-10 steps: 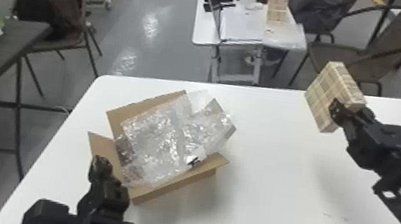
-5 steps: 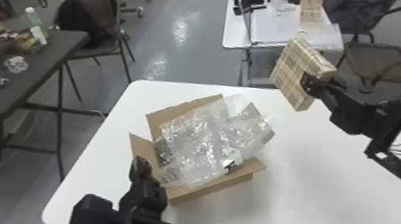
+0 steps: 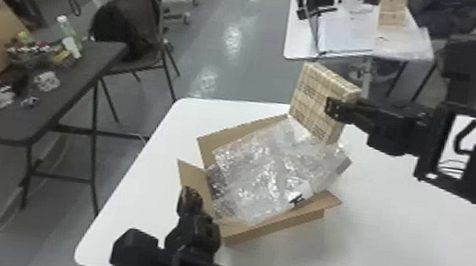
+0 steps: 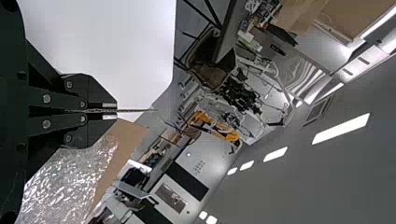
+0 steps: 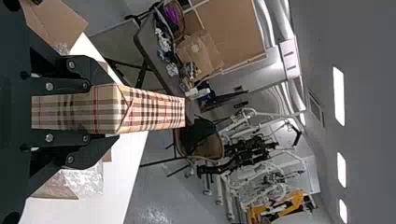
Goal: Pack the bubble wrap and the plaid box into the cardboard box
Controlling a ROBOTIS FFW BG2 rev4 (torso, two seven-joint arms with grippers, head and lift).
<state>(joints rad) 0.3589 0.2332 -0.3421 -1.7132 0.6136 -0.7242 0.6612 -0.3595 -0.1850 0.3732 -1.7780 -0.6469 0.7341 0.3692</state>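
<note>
Your right gripper (image 5: 103, 110) grips the plaid box (image 3: 312, 94), tilted, at the far-right side of the cardboard box (image 3: 275, 229); you likely need leftward travel above its bubble wrap (image 3: 251, 172). Your left gripper (image 4: 116, 111) pinches its left flap (image 3: 191, 174).

A: What sort of place is this?
B: A robotics lab or workshop, by the look of it. There's an orange jointed machine (image 4: 226, 134) at the back.
A: It couldn't be an ordinary office?
B: I doubt it. White frames (image 5: 250, 111) stand near it, with black machinery (image 5: 254, 147) among them, and some have castors (image 3: 195, 0).
A: And the furniture?
B: Plain and practical: a white table (image 3: 387, 260), a dark table (image 3: 66, 94) cluttered with odds and ends, and a chair (image 3: 126, 25) beside it.
A: The room itself?
B: Shiny grey floor (image 3: 225, 54), strip lights (image 4: 341, 128) overhead.
</note>
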